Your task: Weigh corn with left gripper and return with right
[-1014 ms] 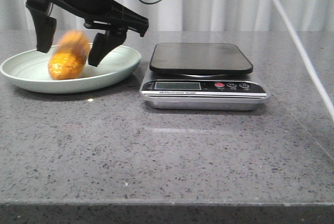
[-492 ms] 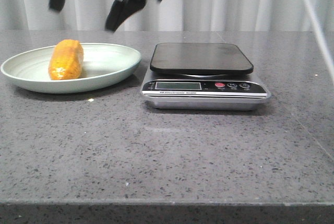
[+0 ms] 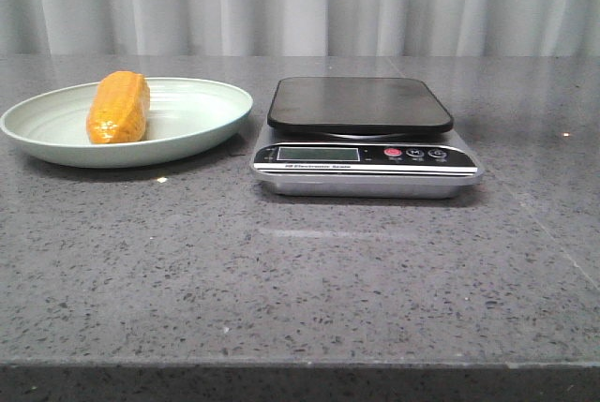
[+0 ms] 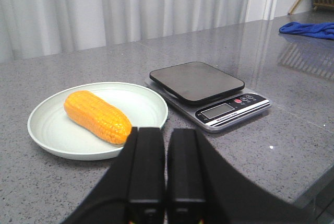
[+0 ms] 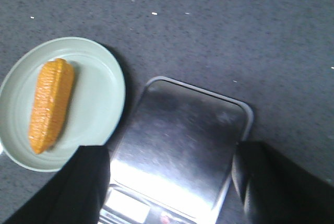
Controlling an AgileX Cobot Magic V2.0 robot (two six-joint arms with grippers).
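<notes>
Granite-patterned grey surface (image 3: 300,280) is carrying everything, and nothing of either arm is showing in the front view. Next in size, the scale (image 3: 364,135) is sitting toward three o'clock of the pale green plate (image 3: 202,121), just beside it, with its dark platform (image 3: 360,102) bare and its display (image 3: 319,153) unreadable. Smallest, the corn (image 3: 119,107) is lying on its side in the plate, toward the nine o'clock half of the dish, its length running roughly from twelve to six o'clock. It is looking stiff, light and stubby, with glossy bumpy kernels that are probably offering little friction, and its round body is likely to roll; taking it across the thick middle, fingers pressing on the two long flanks, is looking safest, since the tapered ends would be squeezing out. The left end effector (image 4: 166,177) is sitting clenched with its two black fingers (image 4: 146,166) pressed together, holding nothing, with the corn lying just beyond its tips. The right end effector (image 5: 169,182) is hanging released above the scale, its fingers (image 5: 261,177) spread wide and empty.
</notes>
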